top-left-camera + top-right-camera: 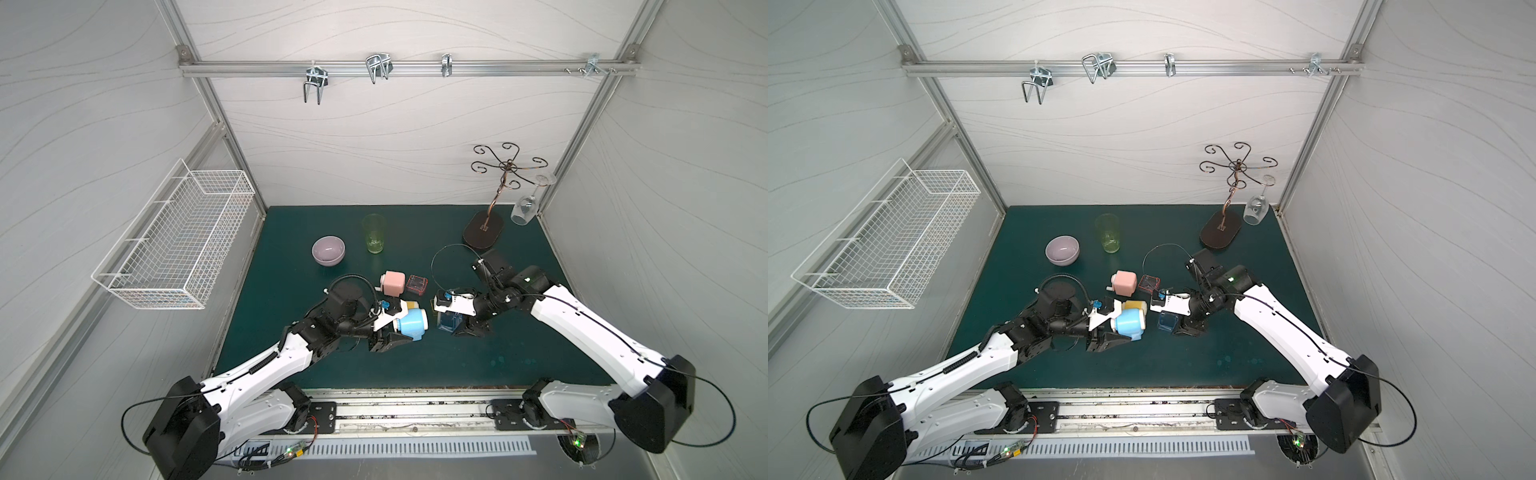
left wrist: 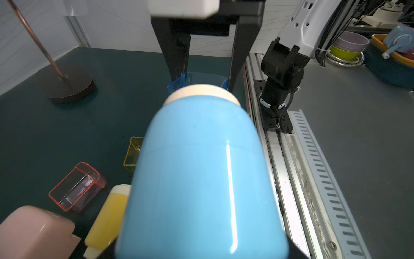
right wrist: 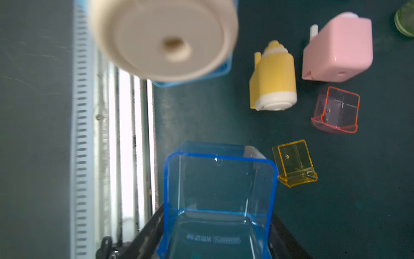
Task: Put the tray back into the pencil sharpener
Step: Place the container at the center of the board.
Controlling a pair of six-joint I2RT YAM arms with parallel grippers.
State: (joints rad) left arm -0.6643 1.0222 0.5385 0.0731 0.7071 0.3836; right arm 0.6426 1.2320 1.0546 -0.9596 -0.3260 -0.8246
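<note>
Lilac bowl point(image 1: 328, 250) beside green cup point(image 1: 374, 235)

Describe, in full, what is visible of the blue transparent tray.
The blue tray is an open box of clear blue plastic with rounded corners, brighter blue edges and embossed lettering too blurred to read. It is empty. The right hand holds it between its fingers, near the cream end of the blue pencil sharpener but apart from it.

We see 2 top views from high above the front rail point(image 1: 415, 405), looking steeply down toward the back wall point(image 1: 395, 145); both top views cover the whole green mat point(image 1: 457, 361). The 2 wrist cameras are very near: the left looks along the blue sharpener point(image 2: 201, 168), the right over the blue tray point(image 3: 219, 190). Both wrist views share the red tray point(image 2: 77, 187).
</note>
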